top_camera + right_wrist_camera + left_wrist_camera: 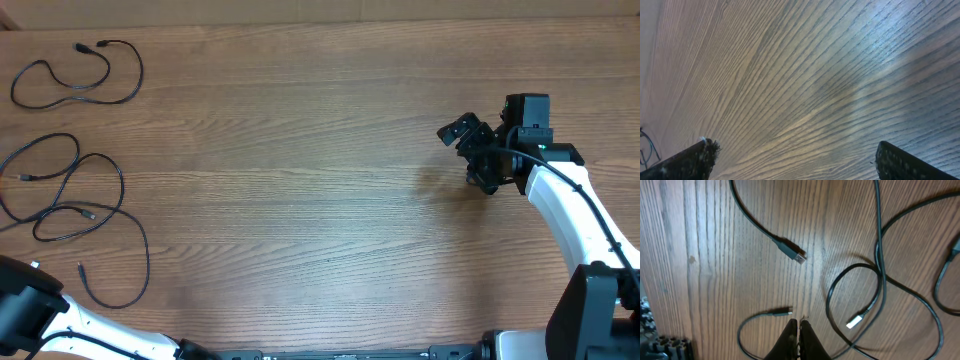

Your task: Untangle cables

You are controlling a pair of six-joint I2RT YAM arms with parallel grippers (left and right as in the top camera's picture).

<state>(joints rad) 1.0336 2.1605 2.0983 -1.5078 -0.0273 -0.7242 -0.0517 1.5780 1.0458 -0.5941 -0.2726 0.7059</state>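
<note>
The worktop (320, 180) is the biggest thing here: smooth, pale brown wood grain with a soft sheen. My right arm (560, 200) stands well away from the tangle, its jaws wide apart over bare grain and holding nothing. My left arm (100, 328) sits just beside the tangle, its jaws pressed together and empty.

The cables (75, 190) are thin, black, rubbery cords in limp loops that cross one another. One separate cable (80, 75) lies beyond the tangle in its own loop. I judge the job partly done. Next my left jaws must part, pinch one cord near a free end and draw it out of the crossings.

Smallest are the plugs: a flat metal USB plug (797, 257), a silvery tip (854, 321), and a slim tip (787, 311) nearest my left jaws.
</note>
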